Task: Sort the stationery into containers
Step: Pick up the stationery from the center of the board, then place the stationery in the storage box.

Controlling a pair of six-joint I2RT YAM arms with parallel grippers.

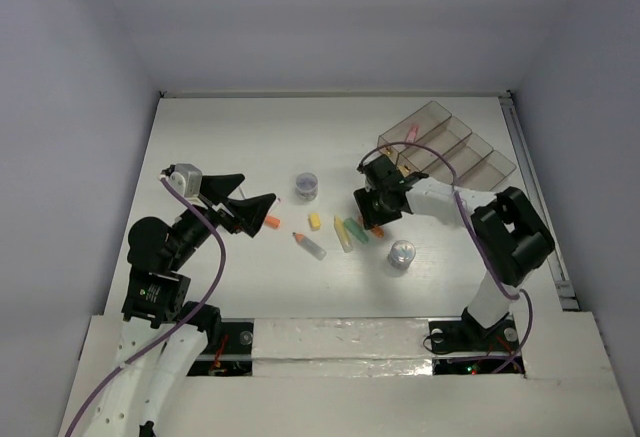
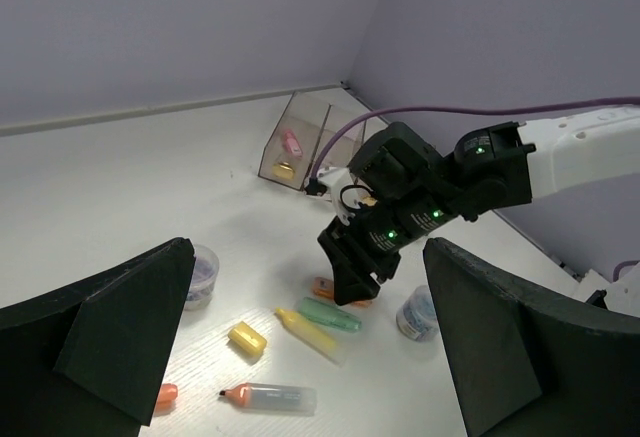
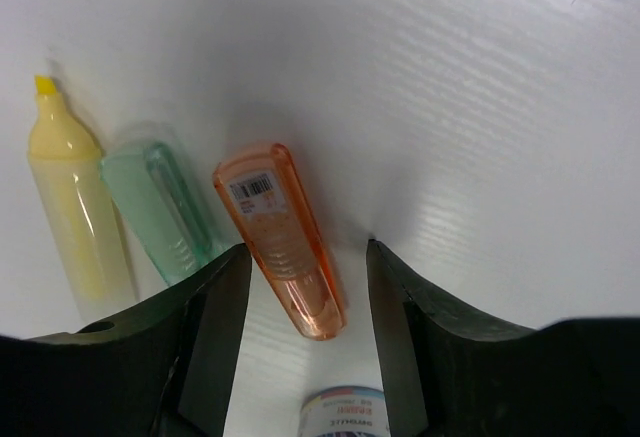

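My right gripper is open, low over the table, with its fingers on either side of an orange marker and apart from it. A green marker and a yellow marker lie just left of it. My left gripper is open and empty, above a small orange bit. The smoky bins stand at the back right. One holds a pink item and a yellow bit.
A purple tin stands mid-table. A silver tin stands close to the right gripper. A yellow cap and a clear marker with an orange tip lie between the arms.
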